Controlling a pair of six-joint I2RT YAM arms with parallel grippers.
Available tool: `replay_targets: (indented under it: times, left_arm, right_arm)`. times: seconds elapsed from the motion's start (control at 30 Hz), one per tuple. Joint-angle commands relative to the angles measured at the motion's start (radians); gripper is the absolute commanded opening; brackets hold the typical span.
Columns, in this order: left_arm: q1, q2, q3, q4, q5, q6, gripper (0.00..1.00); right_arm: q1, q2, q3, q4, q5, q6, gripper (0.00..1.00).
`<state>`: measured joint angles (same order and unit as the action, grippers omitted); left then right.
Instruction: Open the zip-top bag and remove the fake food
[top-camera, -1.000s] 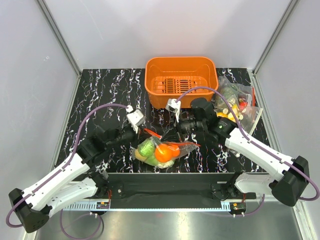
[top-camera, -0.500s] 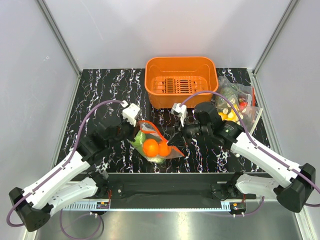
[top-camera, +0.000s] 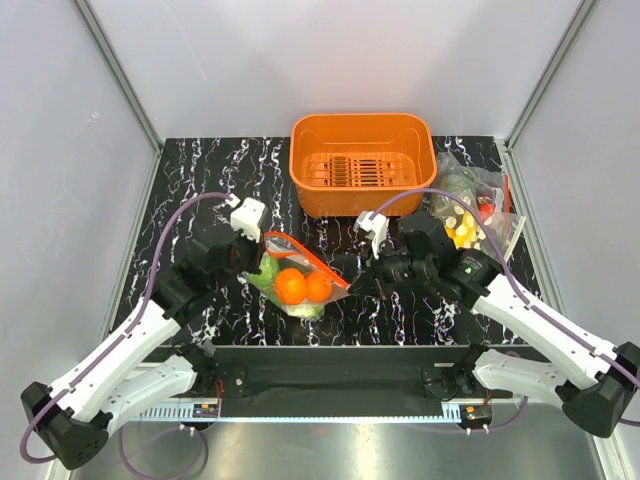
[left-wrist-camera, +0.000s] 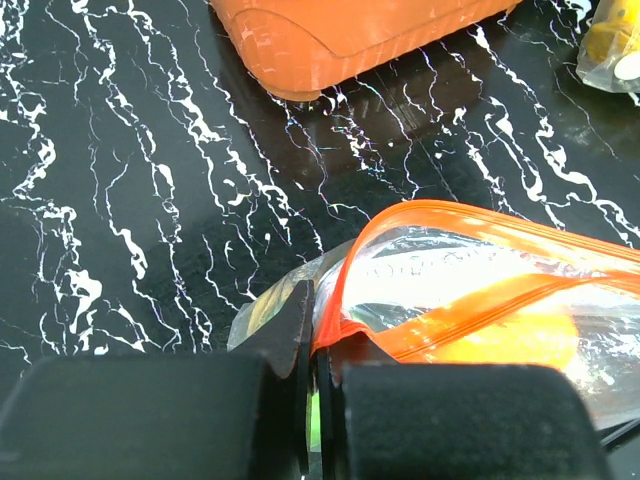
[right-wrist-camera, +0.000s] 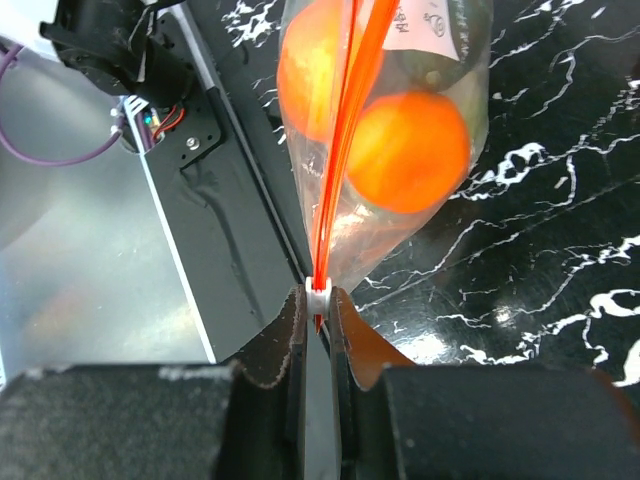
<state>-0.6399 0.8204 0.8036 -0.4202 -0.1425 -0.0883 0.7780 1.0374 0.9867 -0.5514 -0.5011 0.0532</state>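
Observation:
The zip-top bag (top-camera: 295, 275) hangs above the table between both grippers, its red-orange zip strip (top-camera: 305, 258) stretched taut on top. Inside are two orange fruits (top-camera: 303, 286) and green pieces. My left gripper (top-camera: 255, 250) is shut on the bag's left corner by the strip; in the left wrist view the strip (left-wrist-camera: 480, 305) runs right from my jaws (left-wrist-camera: 318, 350). My right gripper (top-camera: 350, 284) is shut on the white slider (right-wrist-camera: 318, 294) at the strip's right end; the right wrist view shows the orange fruit (right-wrist-camera: 405, 150) through the bag.
The orange basket (top-camera: 362, 163) stands at the back centre. Other clear bags of fake food (top-camera: 470, 210) lie at the back right. The table's front rail (top-camera: 330, 375) runs below the bag.
Both grippers have moved apart, the left one back-left and the right one to the right, so the strip is now stretched taut.

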Motion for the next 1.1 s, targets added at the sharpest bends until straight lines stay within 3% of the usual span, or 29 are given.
replay_targets:
  times: [0.0,0.27,0.37,0.4,0.5,0.63,1.07]
  left_arm:
    - [0.037,0.0,0.034,0.043,-0.077,-0.004,0.0]
    - [0.065,-0.015,0.022,0.047,-0.025,0.004,0.0]
    - [0.065,-0.04,0.005,0.084,0.07,0.018,0.0]
    - [0.065,-0.041,0.003,0.089,0.09,0.022,0.0]
    - [0.063,-0.03,0.008,0.09,0.213,0.036,0.0]
    - [0.062,-0.03,0.006,0.104,0.343,0.05,0.0]
    - [0.06,-0.058,-0.006,0.126,0.471,0.061,0.0]
  right_arm:
    - [0.009,-0.04,-0.002,-0.073,0.025,0.017,0.0]
    - [0.009,-0.099,-0.011,-0.107,0.067,0.049,0.03]
    - [0.01,-0.106,0.007,-0.119,0.082,0.06,0.31]
    - [0.01,-0.103,0.015,-0.123,0.087,0.06,0.47]
    - [0.009,-0.07,0.075,-0.162,0.102,0.024,0.67]
    - [0.009,-0.013,0.17,-0.145,0.122,-0.018,0.84]
    - [0.009,0.269,0.366,0.082,0.082,-0.111,0.88]
